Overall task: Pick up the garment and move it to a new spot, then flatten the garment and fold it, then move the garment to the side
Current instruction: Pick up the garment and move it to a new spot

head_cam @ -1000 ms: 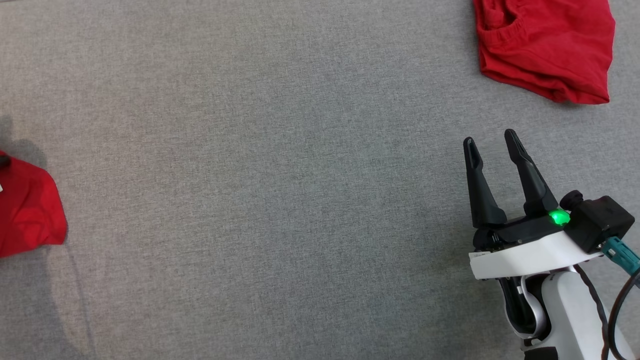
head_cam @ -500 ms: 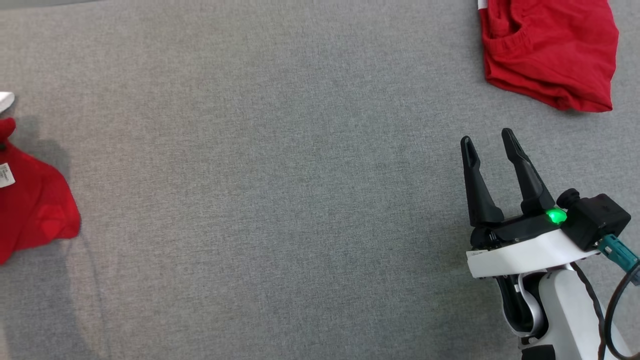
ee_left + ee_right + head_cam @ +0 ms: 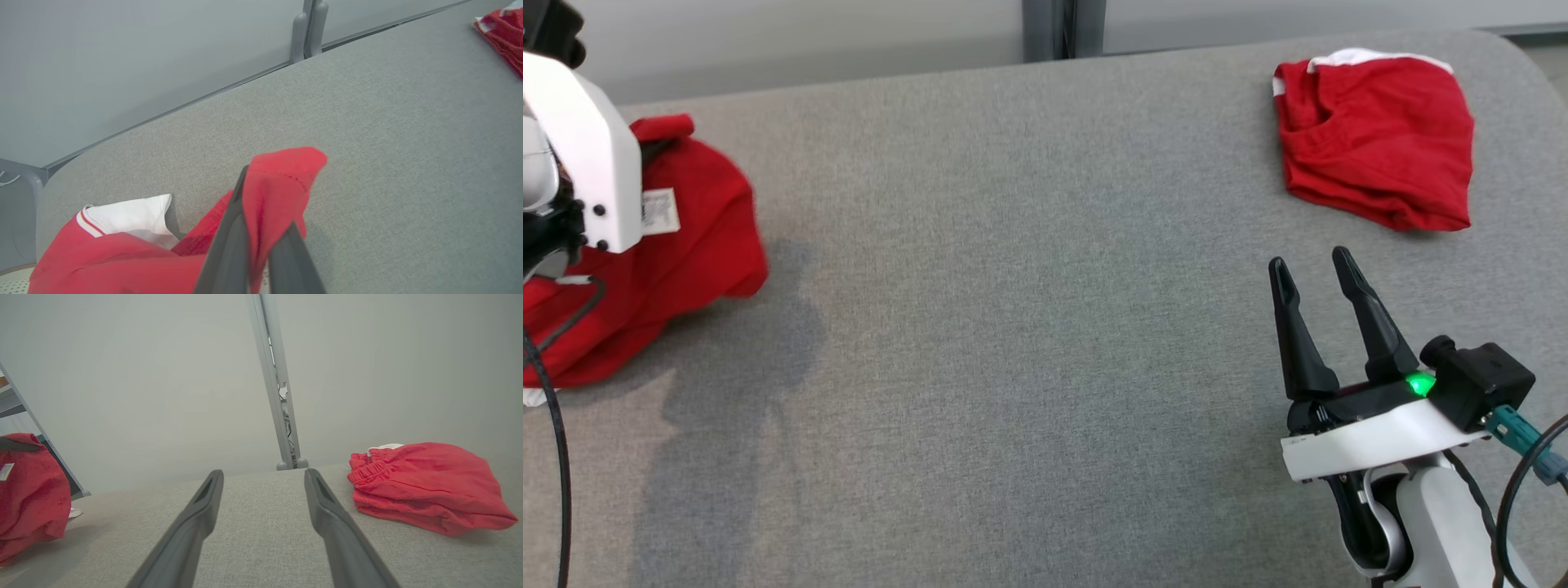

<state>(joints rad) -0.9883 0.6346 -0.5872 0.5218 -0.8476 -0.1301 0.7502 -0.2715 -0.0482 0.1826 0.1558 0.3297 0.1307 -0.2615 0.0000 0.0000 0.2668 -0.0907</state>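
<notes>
The left gripper (image 3: 267, 200) has its jaws clamped together on a fold of the red garment (image 3: 282, 179), and the cloth sticks out past the tips in a rumpled flap. From the head view this garment (image 3: 686, 237) sits at the far left of the grey counter (image 3: 1029, 286), bunched and hanging below the left arm's white wrist housing (image 3: 584, 147). A white label (image 3: 660, 211) shows on the cloth and a shadow falls on the counter just beside it. The left wrist view shows a white panel with a striped edge (image 3: 130, 214) on the lower part of the garment. The right gripper (image 3: 1307, 260) hangs over the counter's near right part with its jaws apart and nothing between them. Its fingers point toward a second red garment (image 3: 1376, 163) with a gathered waistband, which lies flat near the far right corner, well apart from the first. A green light (image 3: 1421, 384) glows on the right wrist. Behind the counter stands a pale wall with a grey post (image 3: 1054, 28).
</notes>
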